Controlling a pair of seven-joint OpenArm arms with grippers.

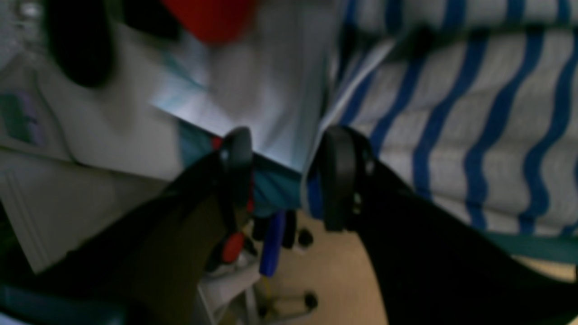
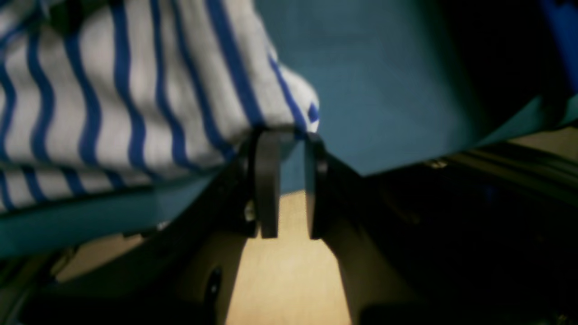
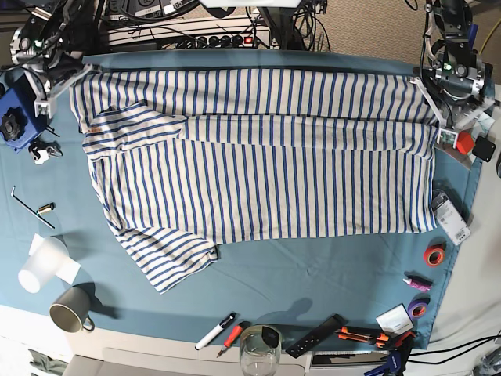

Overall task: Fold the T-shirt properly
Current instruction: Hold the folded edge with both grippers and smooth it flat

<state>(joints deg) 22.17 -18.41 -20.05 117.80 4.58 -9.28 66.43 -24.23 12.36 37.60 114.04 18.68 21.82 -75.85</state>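
The T-shirt (image 3: 266, 157), white with thin blue stripes, lies spread on the teal table cloth (image 3: 313, 274), its far edge doubled over along the back and one sleeve sticking out at the front left. My left gripper (image 1: 286, 180) is open at the shirt's back right corner (image 3: 429, 88), and the striped hem brushes the outside of one finger (image 1: 338, 176). My right gripper (image 2: 289, 180) stands at the back left corner (image 3: 72, 84). Its jaws are slightly apart, and the shirt's corner (image 2: 289, 104) rests just over the tips.
A grey mug (image 3: 69, 313), a white cup (image 3: 39, 266) and a glass (image 3: 260, 348) stand along the front. Markers (image 3: 215, 333), pliers (image 3: 364, 337) and tape rolls (image 3: 434, 254) lie at the front and right edges. A blue block (image 3: 12, 117) sits far left.
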